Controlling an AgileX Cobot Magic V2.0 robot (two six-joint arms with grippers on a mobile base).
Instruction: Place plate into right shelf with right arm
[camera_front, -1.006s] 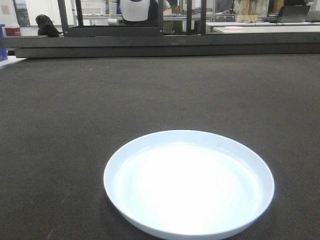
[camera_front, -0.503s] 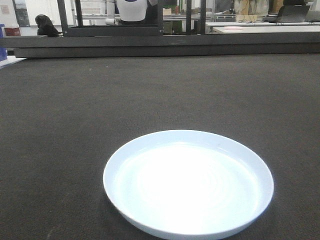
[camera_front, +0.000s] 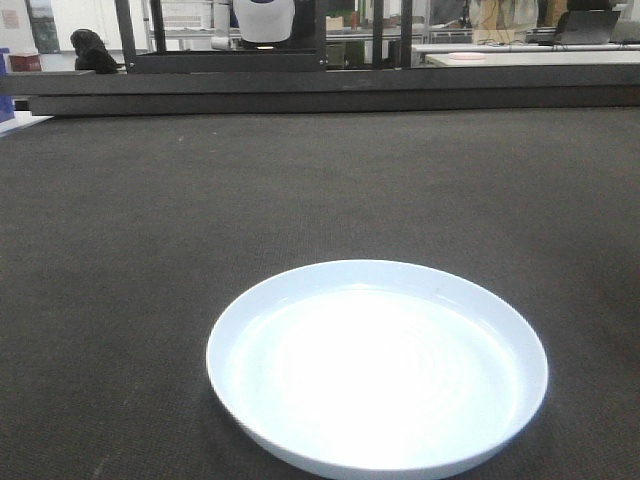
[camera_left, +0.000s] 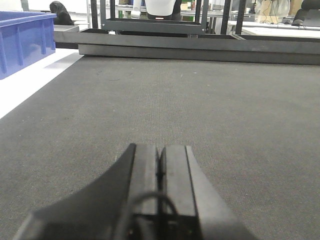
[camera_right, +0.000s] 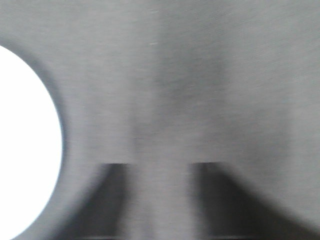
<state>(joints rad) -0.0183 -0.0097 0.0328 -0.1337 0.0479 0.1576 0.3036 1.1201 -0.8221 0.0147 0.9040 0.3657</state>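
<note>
The white plate (camera_front: 377, 367) lies flat on the dark mat (camera_front: 320, 180), near the front edge of the front view. In the right wrist view its edge (camera_right: 25, 145) fills the left side. My right gripper (camera_right: 161, 165) is open and empty, hanging over bare mat to the right of the plate; the view is blurred. My left gripper (camera_left: 161, 148) is shut and empty, low over the mat. The right shelf is out of view.
A blue plastic bin (camera_left: 25, 42) stands on a white surface (camera_left: 30, 82) left of the mat. A dark raised ledge (camera_front: 320, 92) runs along the mat's far edge. Beyond it are black frames, desks and a person in white (camera_front: 264, 20).
The plate and mat have not moved. The person in white behind the far ledge has shifted in the background.
</note>
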